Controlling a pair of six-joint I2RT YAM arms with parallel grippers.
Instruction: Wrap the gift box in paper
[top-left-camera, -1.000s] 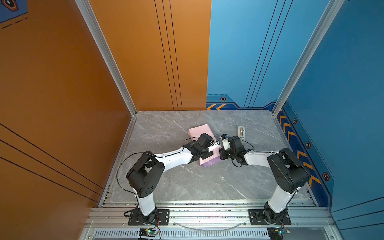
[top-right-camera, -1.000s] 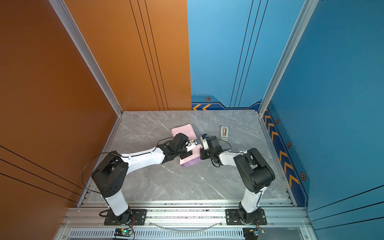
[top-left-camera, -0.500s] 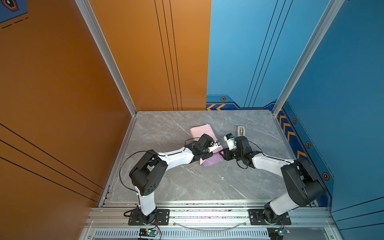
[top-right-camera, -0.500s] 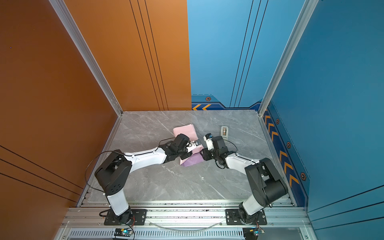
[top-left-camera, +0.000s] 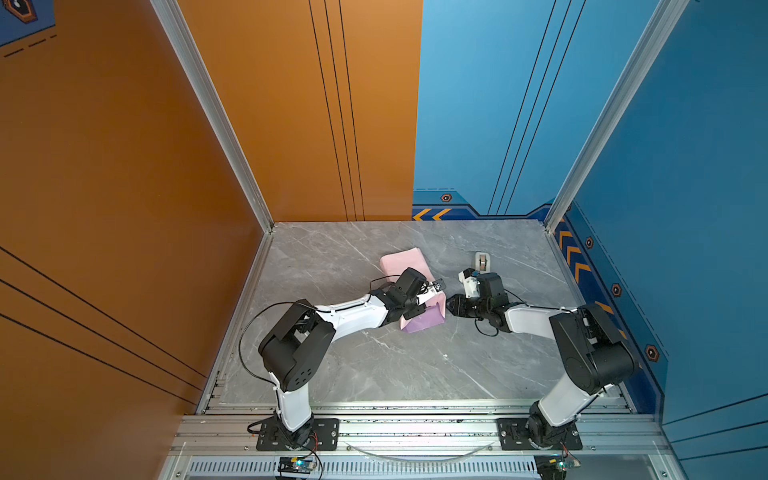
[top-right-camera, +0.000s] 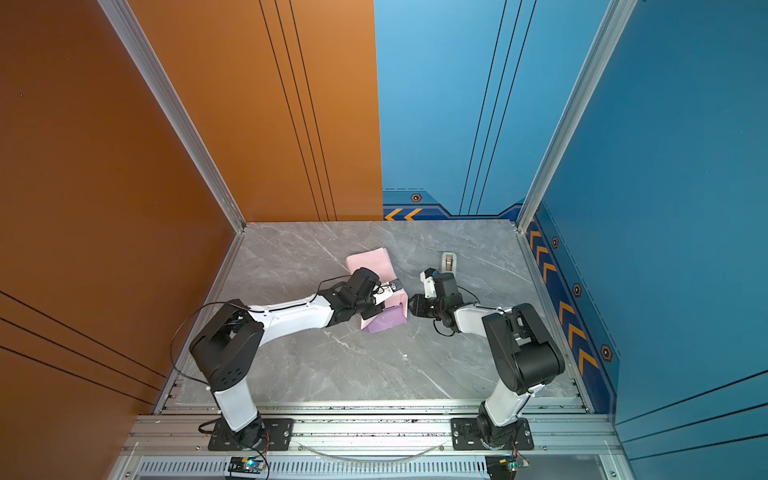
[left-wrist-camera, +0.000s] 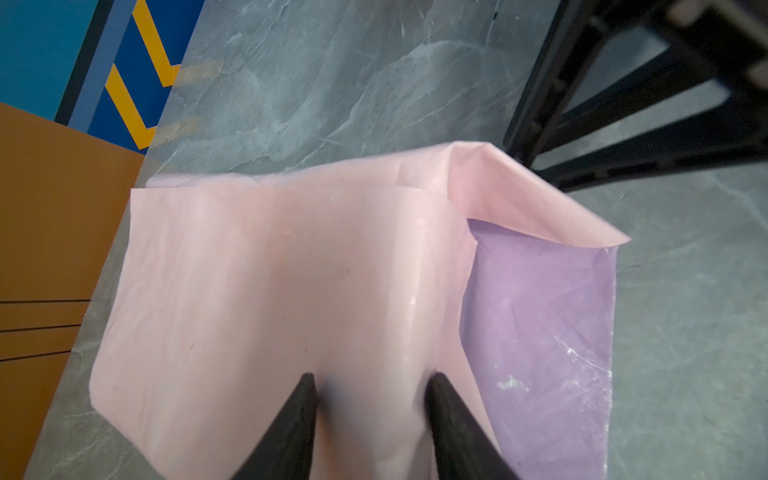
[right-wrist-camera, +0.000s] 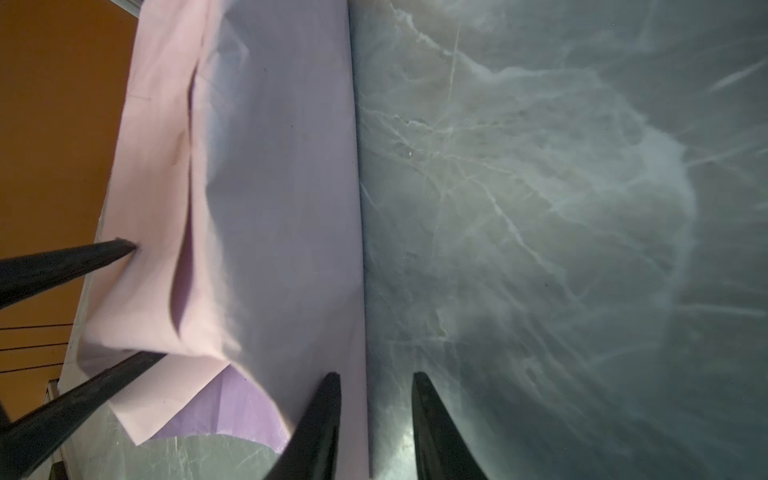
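Two pairs of jaws, both mine, stand apart with only the left pinching anything. Nearest, my left gripper (left-wrist-camera: 372, 376) has its tips closed on the pink paper (left-wrist-camera: 270, 270), which lies humped and folded over on the table (left-wrist-camera: 374, 83). I cannot see the gift box anywhere. I judge it sits under that hump, between my left tips, since the sheet rises there with a box-like corner. Just beside it, a lilac flap (left-wrist-camera: 540, 332) lies out on the table, and a pink corner (left-wrist-camera: 540, 199) curls loosely over it. My right gripper (right-wrist-camera: 374, 376) comes in low from the opposite side, its jaws open astride the straight edge of that flap, with one finger over paper and one over bare stone. Farther off, in a top view, the tape dispenser (top-left-camera: 482, 262) stands toward the back, well apart from the bundle.

The wrap looks part done, with one side folded over and the end loose. What worries me is how thin the sheet is. If my right jaws close off the edge, they catch air or scrape stone. If they close too deep, they crumple or tear the flap. If my left tips lift or slide while the right pulls, the fold under them can spring open and the box can shift inside. The curled pink corner may also get trapped under the flap and leave a lumpy seam.
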